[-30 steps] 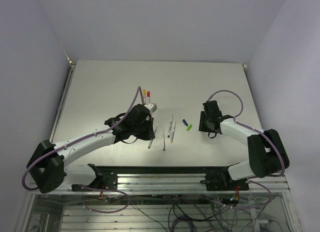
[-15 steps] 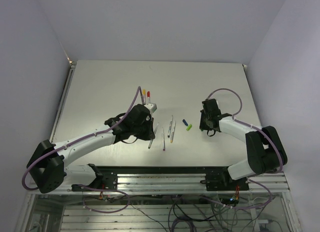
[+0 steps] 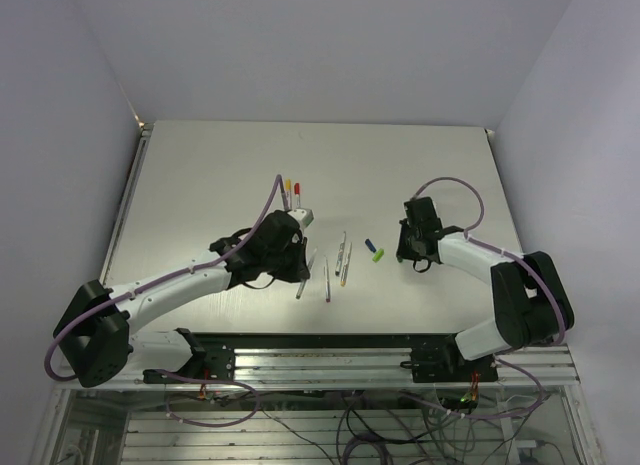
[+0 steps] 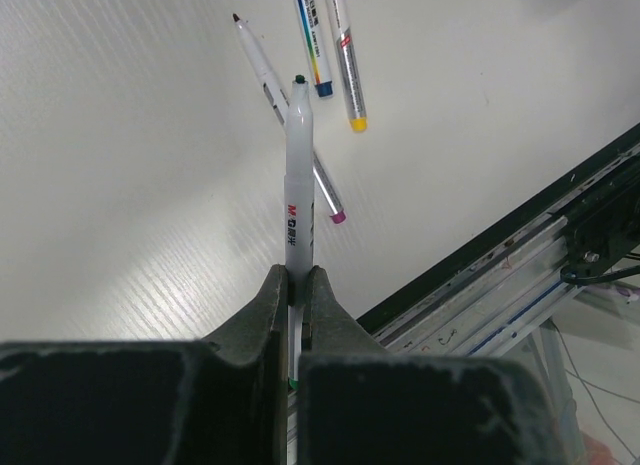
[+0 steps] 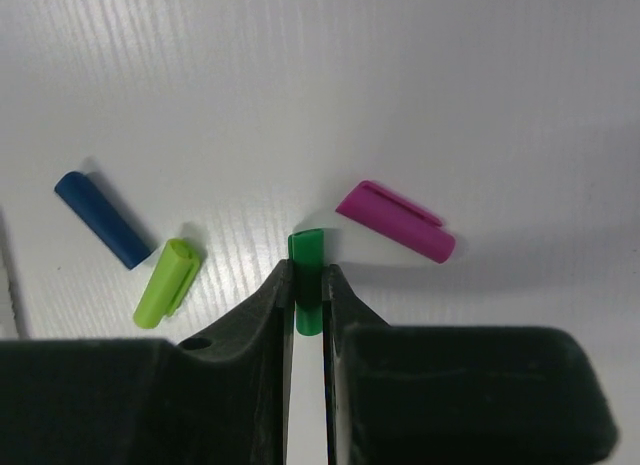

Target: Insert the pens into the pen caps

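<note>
My left gripper [image 4: 297, 280] is shut on a silvery pen [image 4: 298, 175] with a dark green tip, held tilted above the table; from above, the gripper [image 3: 304, 253] sits left of centre. Three more pens lie beyond it, with a blue end [image 4: 313, 45], a yellow end [image 4: 346, 70] and a magenta end [image 4: 326, 192]. My right gripper [image 5: 307, 282] is shut on the dark green cap [image 5: 307, 250], which rests on the table. The magenta cap [image 5: 395, 220] lies just to its right. The light green cap [image 5: 166, 281] and blue cap [image 5: 100, 218] lie to its left.
Two capped pens, one yellow [image 3: 288, 190] and one red [image 3: 297, 192], lie further back on the white table [image 3: 200, 185]. The table's near edge with its black rail [image 4: 520, 235] runs close in front of the loose pens.
The right gripper's jaws have closed onto the dark green cap, and that arm has shifted slightly left. The left arm and its pen have not moved.
</note>
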You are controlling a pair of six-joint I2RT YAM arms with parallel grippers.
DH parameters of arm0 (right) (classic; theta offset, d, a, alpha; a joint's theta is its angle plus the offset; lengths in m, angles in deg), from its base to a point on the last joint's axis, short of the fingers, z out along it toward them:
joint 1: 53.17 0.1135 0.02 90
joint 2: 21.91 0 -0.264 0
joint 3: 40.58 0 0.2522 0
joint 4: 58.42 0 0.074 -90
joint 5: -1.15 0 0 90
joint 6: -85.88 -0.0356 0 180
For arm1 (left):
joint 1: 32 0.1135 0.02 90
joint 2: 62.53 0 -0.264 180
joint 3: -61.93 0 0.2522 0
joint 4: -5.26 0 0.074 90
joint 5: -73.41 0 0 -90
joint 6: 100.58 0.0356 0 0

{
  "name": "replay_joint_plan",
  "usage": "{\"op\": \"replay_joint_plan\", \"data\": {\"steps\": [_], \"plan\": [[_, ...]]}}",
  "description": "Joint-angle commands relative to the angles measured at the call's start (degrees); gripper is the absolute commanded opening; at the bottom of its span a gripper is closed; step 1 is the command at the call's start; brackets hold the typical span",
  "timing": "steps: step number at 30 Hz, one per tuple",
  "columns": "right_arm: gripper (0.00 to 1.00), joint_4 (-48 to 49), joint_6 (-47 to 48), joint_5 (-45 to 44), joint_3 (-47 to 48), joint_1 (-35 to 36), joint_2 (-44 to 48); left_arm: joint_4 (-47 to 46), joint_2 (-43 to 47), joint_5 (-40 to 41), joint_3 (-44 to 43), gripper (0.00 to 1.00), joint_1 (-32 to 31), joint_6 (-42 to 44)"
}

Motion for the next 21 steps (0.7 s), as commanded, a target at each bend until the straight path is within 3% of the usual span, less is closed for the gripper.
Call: {"op": "replay_joint_plan", "data": {"steps": [1, 9, 15, 21], "plan": [[0.0, -0.4, -1.0, 3.8, -0.3, -0.3, 3.8, -2.0, 1.6, 0.9, 1.2, 0.07, 0.1, 0.4], [0.0, 2.4, -2.7, 7.9, -0.2, -0.2, 19.6, -11.9, 4.3, -1.8, 5.5, 0.07, -0.5, -1.1], [0.0, 7.5, -4.7, 11.1, -3.0, 0.4, 29.8, -17.4, 6.7, 1.3, 6.2, 0.07, -4.3, -1.0], [0.0, 15.8, -6.3, 6.1, -6.3, 8.9, 38.1, -25.1, 7.1, 4.1, 5.9, 0.07, -11.8, -0.1]]}}
